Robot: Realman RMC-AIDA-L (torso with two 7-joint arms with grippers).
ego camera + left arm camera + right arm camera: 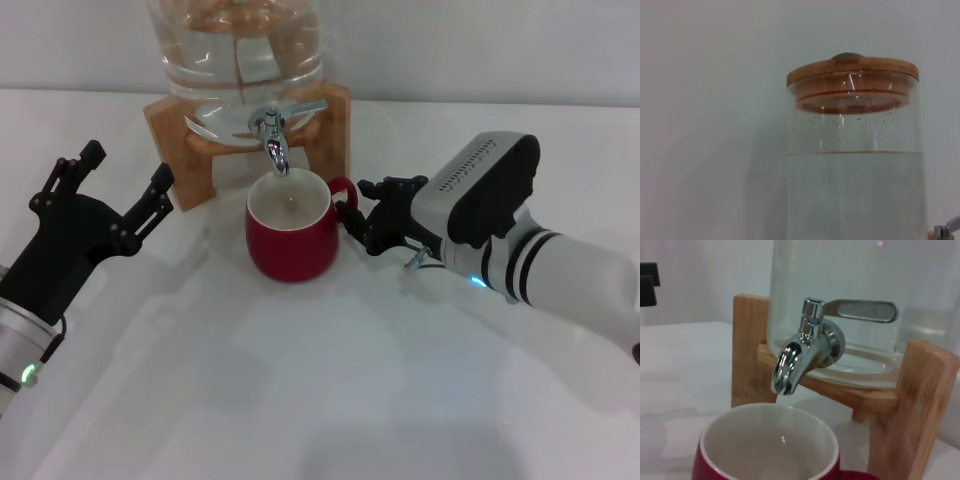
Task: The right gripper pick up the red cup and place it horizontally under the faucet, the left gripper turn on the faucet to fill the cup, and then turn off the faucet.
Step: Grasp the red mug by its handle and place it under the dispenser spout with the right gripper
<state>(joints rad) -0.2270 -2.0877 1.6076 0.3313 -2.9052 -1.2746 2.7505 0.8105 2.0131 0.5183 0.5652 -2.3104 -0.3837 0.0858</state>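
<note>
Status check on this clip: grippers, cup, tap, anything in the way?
Right gripper at the handle of the red cup. Cup upright under the faucet. Left gripper open, left of the wooden stand. Path clear.

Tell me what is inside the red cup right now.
The red cup under the faucet shows a cream-white inside with a small glint low down. Whether water has collected there cannot be told; the near rim hides the bottom.

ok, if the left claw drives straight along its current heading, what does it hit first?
Probably the wooden stand under the glass jar. The open left claw points that way, short of it; depth is unclear, so it could pass in front.
</note>
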